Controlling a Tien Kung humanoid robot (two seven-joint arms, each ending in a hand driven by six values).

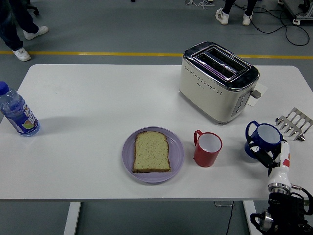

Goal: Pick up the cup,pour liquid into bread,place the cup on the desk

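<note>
A blue cup [266,135] with a white inside is at the table's right, near the front edge, with its handle pointing left. My right hand [257,150] comes up from the lower right corner, its black fingers wrapped around the cup's lower side. I cannot tell whether the cup's base touches the table. A red cup [208,149] stands upright just right of a purple plate [177,155]. A slice of bread [152,152] lies flat on that plate. My left arm does not show.
A cream toaster [217,81] stands behind the cups. A metal toast rack [295,123] lies at the right edge, close behind the blue cup. A water bottle [17,111] stands at the far left. People's legs show beyond the table [98,98].
</note>
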